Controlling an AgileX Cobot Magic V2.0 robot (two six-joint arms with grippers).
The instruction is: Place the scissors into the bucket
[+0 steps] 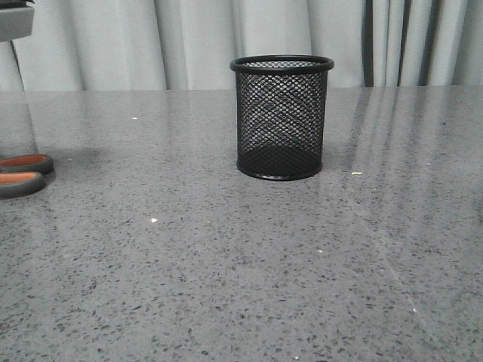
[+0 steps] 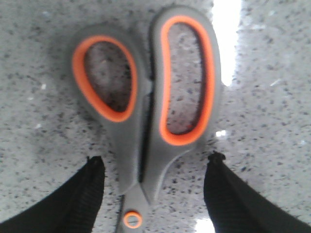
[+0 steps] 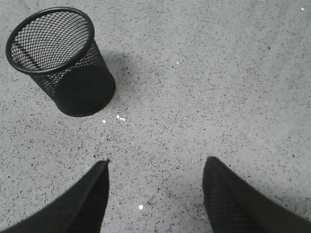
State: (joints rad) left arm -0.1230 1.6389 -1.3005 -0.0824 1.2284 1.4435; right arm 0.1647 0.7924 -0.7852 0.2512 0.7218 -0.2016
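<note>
The scissors (image 2: 143, 121) lie flat on the grey table, closed, with grey handle loops lined in orange and an orange pivot dot. In the front view only their handle loops (image 1: 23, 175) show at the far left edge. My left gripper (image 2: 155, 160) is open, its two fingers on either side of the handle neck, not touching it. The bucket (image 1: 281, 117) is a black wire-mesh cup standing upright and empty at the table's middle; it also shows in the right wrist view (image 3: 60, 60). My right gripper (image 3: 156, 162) is open and empty above bare table near the bucket.
The grey speckled table (image 1: 241, 264) runs across the whole front view. Pale curtains (image 1: 151, 38) hang behind it. A grey arm part (image 1: 15, 19) shows at the top left corner. A few small white crumbs (image 3: 120, 118) lie by the bucket.
</note>
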